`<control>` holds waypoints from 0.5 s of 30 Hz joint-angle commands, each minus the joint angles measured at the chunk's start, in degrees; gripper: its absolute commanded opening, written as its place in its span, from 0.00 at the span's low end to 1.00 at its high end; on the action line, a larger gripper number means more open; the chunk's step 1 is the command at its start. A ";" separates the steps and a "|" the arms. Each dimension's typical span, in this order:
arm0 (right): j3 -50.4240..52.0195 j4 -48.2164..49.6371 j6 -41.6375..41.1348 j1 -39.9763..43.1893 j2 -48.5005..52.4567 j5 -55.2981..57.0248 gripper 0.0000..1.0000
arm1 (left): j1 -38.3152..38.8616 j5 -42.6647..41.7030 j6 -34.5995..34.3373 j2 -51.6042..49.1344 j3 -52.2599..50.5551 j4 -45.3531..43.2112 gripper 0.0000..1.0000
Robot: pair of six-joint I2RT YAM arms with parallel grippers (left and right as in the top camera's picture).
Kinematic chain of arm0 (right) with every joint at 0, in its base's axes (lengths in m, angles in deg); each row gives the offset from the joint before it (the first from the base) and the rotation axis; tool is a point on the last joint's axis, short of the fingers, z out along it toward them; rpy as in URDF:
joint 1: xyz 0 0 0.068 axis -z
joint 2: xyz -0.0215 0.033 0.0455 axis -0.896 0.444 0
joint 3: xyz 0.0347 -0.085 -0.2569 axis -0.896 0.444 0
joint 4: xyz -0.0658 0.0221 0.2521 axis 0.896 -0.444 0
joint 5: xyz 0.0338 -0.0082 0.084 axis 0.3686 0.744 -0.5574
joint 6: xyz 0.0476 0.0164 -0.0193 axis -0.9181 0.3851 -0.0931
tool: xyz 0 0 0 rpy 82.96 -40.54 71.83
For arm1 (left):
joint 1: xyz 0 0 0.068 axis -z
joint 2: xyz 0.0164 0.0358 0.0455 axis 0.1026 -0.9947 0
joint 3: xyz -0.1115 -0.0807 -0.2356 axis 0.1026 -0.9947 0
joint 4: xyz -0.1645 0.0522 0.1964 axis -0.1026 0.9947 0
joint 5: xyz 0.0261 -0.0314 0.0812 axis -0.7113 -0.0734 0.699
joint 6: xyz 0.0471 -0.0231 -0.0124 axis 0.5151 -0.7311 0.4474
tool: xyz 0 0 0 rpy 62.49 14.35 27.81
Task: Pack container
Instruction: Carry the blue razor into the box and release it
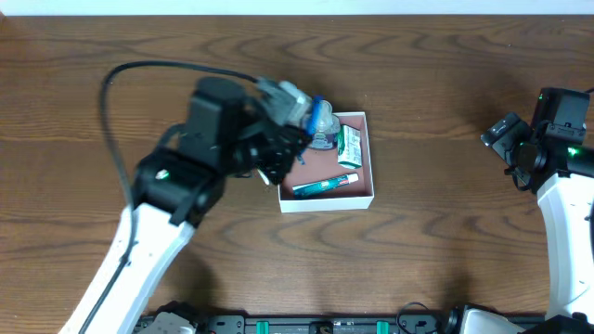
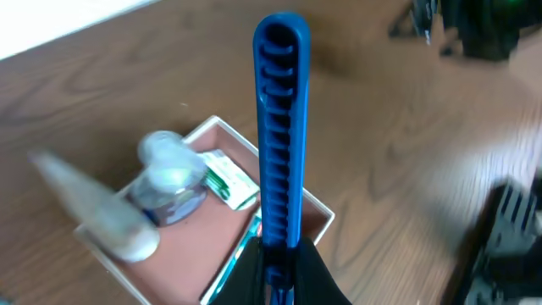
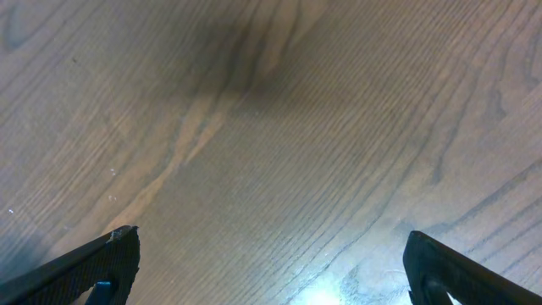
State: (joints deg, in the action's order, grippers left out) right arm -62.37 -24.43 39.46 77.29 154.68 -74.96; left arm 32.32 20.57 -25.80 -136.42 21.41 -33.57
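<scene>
Over the left side of the container point(image 1: 325, 201), which sits mid-table, we note the left gripper point(image 2: 279, 269) pinched on the base of a blue razor point(image 2: 282, 127). The razor stands straight up out of the fingers, its slotted face toward the wrist camera. We judge this to be the placing step, with the razor above the container and not yet laid in it. Contents so far are a clear capped bottle point(image 1: 321, 128) at the far-left corner, where we cannot tell whether it stands fully inside or leans on the rim. A green packet point(image 1: 350, 146) lies against the right wall, and a teal tube point(image 1: 325, 185) lies along the near wall. A pale blurred shape point(image 2: 93, 212) shows beside the bottle in the left wrist view, and we cannot identify it. Bare pink floor remains in the middle, between bottle and tube. The next move calls for tipping the razor flat and lowering it into that gap. It likely has to go in at a slant, since the razor looks long for the container, and it must stay off the bottle, which could topple. The fingers should part only once the razor rests inside the walls. The right gripper point(image 3: 269, 241) hangs well to the right of the container, jaws wide, holding nothing, over bare table point(image 3: 279, 127). With three items in, we judge the packing far along.
</scene>
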 commanded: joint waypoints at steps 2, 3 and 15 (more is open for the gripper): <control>-0.68 -0.07 0.70 0.26 0.24 0.61 0.99 | 3.37 1.81 13.51 -6.47 -0.04 -0.02 0.06; -0.68 -0.07 0.68 0.26 0.24 0.61 0.99 | 3.93 2.75 15.26 -7.80 -0.04 -0.02 0.06; -0.68 -0.07 0.68 0.26 0.24 0.61 0.99 | 6.27 8.50 23.28 -18.71 -0.04 -0.13 0.26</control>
State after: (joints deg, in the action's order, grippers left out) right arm -62.37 -24.46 39.46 77.29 154.68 -74.96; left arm 38.47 27.87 -4.52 -154.87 21.41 -33.62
